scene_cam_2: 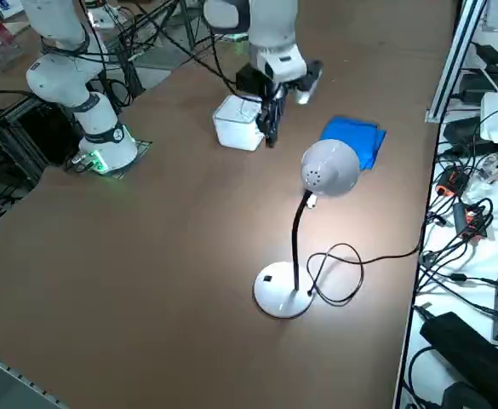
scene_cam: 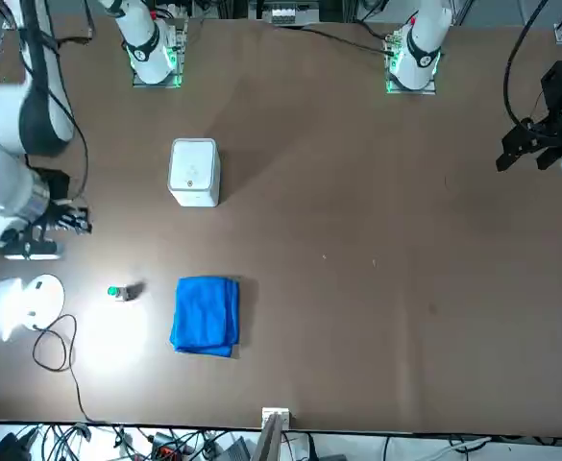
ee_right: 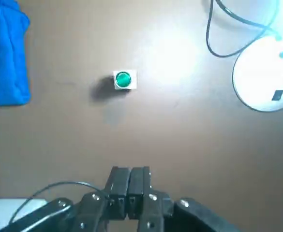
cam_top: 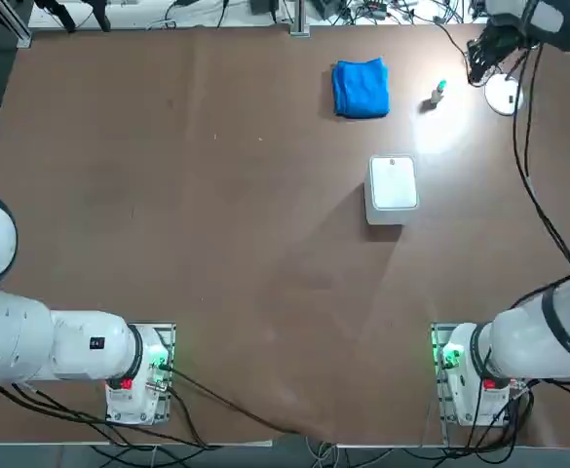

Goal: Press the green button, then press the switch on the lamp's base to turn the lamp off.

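Hovering near the green button (ee_right: 123, 79), the right tool (ee_right: 133, 170) is shut.

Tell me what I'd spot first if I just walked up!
Probably the bright blue folded cloth near the table's far edge. Then the white round-based lamp with its black neck, with the small green-capped push button between them. The right arm's black shut fingers hang above the table.

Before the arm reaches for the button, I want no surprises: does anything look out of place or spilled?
Nothing stands out: the green button sits upright, and the blue cloth lies flat beside it.
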Robot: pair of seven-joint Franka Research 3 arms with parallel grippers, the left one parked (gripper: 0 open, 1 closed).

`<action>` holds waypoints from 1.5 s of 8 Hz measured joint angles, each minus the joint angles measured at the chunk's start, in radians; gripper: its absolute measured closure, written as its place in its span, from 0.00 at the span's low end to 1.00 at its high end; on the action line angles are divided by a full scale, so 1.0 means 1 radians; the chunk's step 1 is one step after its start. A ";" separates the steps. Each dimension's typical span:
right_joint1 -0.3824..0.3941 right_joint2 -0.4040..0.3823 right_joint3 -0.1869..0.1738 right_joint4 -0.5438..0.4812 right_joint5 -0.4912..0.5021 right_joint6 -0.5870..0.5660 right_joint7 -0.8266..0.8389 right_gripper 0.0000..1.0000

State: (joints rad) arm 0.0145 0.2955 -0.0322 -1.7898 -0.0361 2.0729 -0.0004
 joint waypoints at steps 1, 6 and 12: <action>0.001 0.041 0.001 -0.002 0.000 0.081 0.016 0.99; 0.017 0.179 0.006 -0.002 0.000 0.381 0.123 0.99; 0.016 0.220 0.005 0.001 0.000 0.414 0.132 0.99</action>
State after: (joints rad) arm 0.0305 0.5151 -0.0267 -1.7889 -0.0360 2.4873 0.1321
